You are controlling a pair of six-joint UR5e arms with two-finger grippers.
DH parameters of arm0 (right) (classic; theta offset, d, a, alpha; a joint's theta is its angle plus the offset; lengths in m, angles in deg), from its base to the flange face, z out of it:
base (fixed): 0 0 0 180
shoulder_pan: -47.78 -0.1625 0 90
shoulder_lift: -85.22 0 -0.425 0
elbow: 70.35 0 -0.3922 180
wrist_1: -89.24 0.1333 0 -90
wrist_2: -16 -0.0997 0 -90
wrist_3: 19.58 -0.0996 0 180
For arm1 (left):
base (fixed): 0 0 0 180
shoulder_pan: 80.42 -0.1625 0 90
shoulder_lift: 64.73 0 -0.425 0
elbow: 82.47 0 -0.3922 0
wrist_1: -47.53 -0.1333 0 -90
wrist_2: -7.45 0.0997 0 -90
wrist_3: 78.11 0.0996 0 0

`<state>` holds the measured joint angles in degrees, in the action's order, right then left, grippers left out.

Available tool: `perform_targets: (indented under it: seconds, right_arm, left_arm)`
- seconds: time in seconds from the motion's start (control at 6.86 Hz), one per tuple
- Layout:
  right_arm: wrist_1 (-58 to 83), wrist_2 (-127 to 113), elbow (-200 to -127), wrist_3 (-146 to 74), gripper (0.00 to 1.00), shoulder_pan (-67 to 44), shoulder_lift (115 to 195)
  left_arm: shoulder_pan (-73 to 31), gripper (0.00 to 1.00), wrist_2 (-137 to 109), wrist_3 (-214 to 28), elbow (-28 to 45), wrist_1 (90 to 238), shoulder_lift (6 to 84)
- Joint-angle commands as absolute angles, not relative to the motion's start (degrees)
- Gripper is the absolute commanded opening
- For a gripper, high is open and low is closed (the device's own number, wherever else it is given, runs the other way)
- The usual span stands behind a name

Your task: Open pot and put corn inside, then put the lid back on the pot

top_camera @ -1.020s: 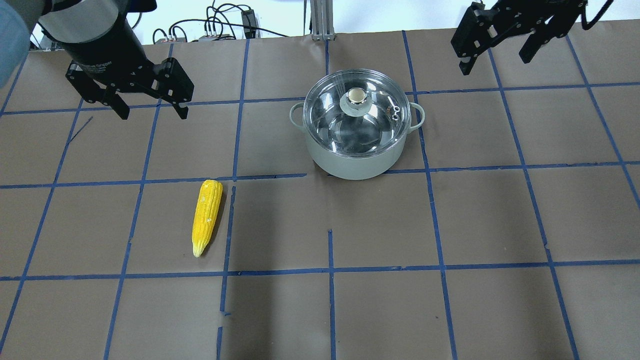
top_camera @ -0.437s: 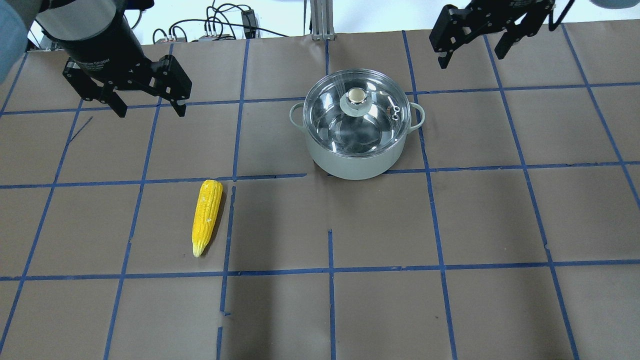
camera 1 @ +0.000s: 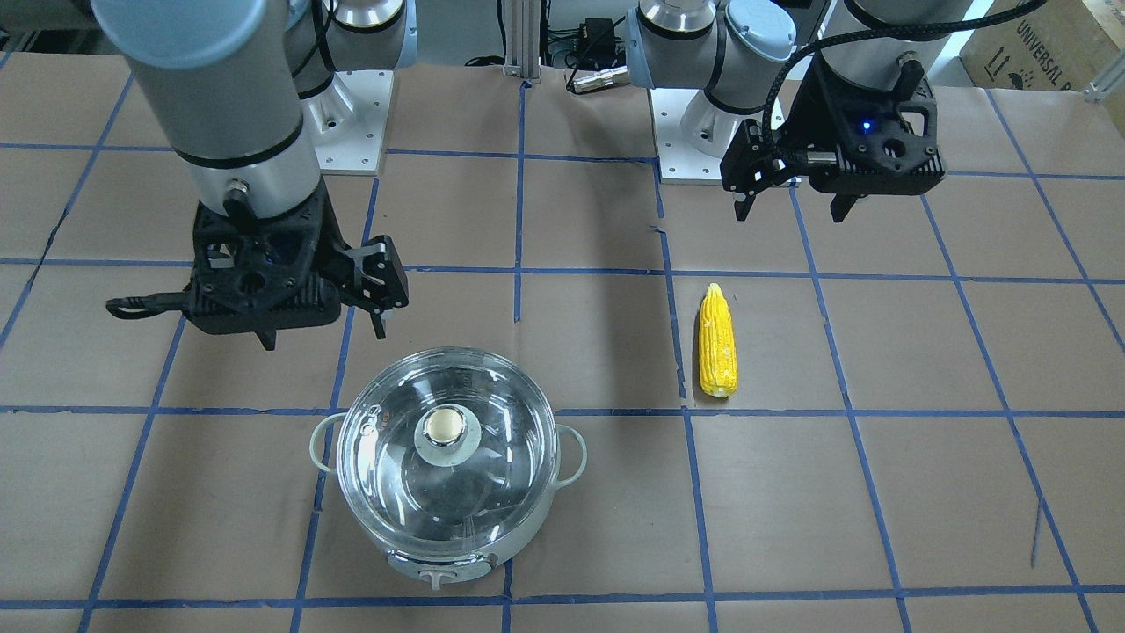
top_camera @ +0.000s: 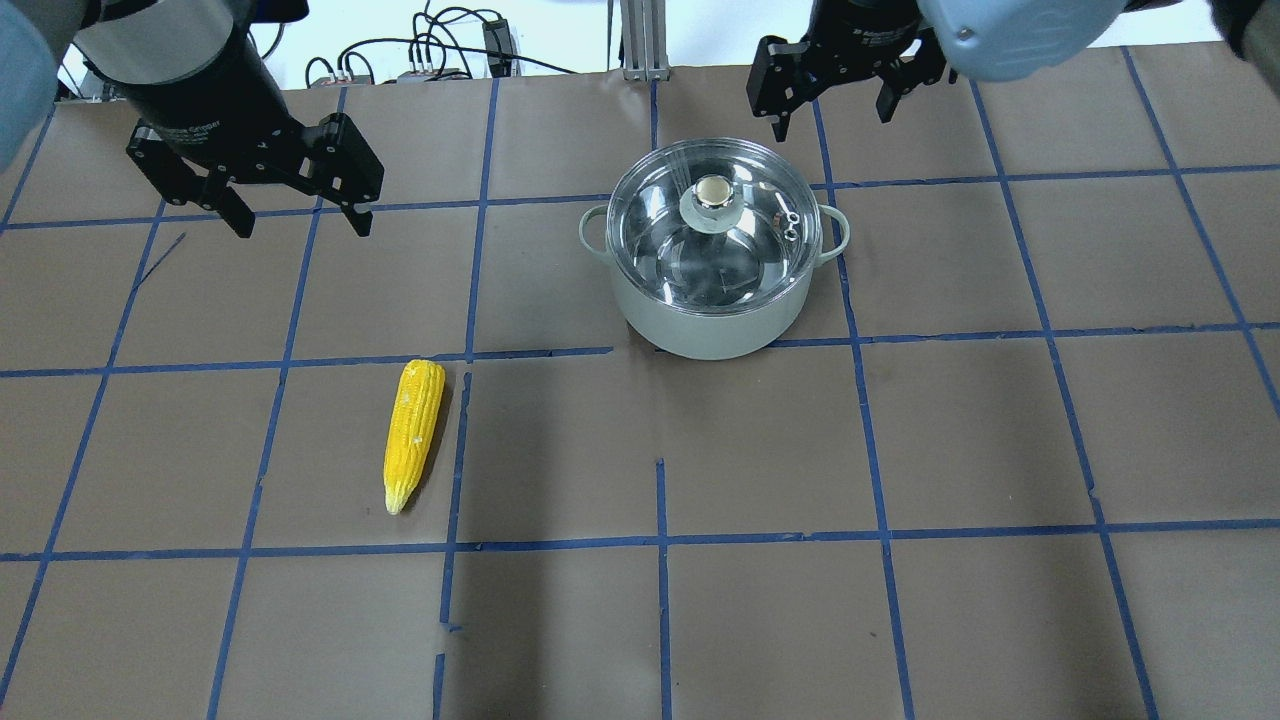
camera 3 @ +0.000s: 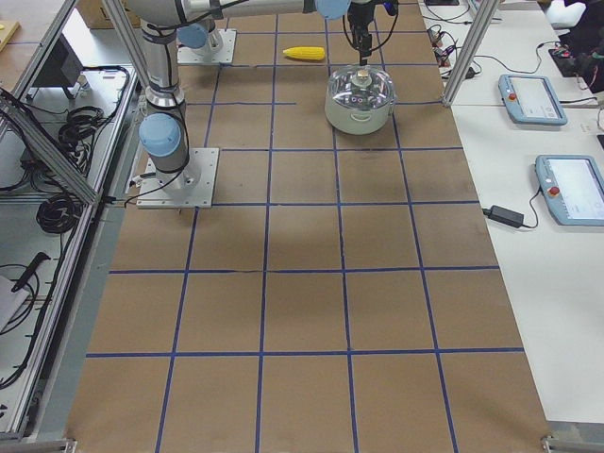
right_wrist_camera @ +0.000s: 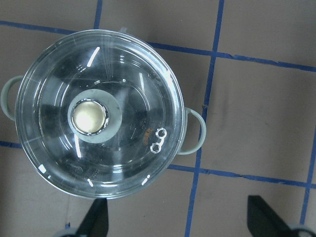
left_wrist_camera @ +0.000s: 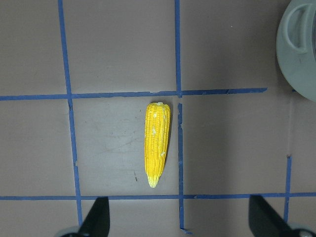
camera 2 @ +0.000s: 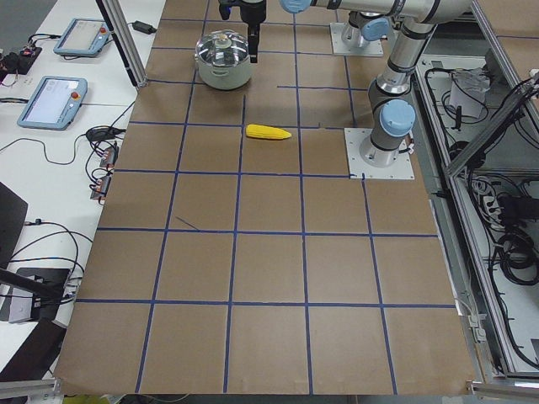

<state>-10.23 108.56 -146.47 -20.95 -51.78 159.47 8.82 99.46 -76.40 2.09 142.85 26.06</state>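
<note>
The pale grey pot (top_camera: 715, 318) stands at the table's middle with the clear glass lid (top_camera: 700, 255) on it, beige knob (top_camera: 712, 190) up. The yellow corn (top_camera: 413, 432) lies flat on the table to the pot's left, apart from it. My right gripper (top_camera: 832, 118) is open and empty, high over the pot's right side; its wrist view shows the lid (right_wrist_camera: 128, 98) ahead and left of the fingertips (right_wrist_camera: 96, 219). My left gripper (top_camera: 303, 222) is open and empty, high above the table, with the corn (left_wrist_camera: 157, 144) just ahead of its fingertips (left_wrist_camera: 98, 219).
Brown paper with a blue tape grid covers the table (top_camera: 960, 440). Cables and an aluminium post (top_camera: 640, 40) sit at the far edge. The arm bases (camera 1: 352, 114) stand at the robot's side. Tablets (camera 3: 533, 99) lie on a side bench.
My right gripper has moved left from the far right to over the pot's right side. My left gripper has barely moved. Pot, lid and corn have not moved.
</note>
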Motion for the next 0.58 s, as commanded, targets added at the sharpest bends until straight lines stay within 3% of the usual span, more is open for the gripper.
perform_targets:
  seconds: [0.0,0.44]
  right_arm:
    - [-15.33,110.13,-146.47,-25.45,0.99,-56.01,154.76]
    - [-18.51,109.78,-146.47,-25.29,0.98,-56.46,150.7]
  left_arm:
    - [8.78,1.0,99.47,-76.35,2.26,142.8,25.97]
    - [8.78,1.0,99.56,-76.27,2.26,142.89,25.97]
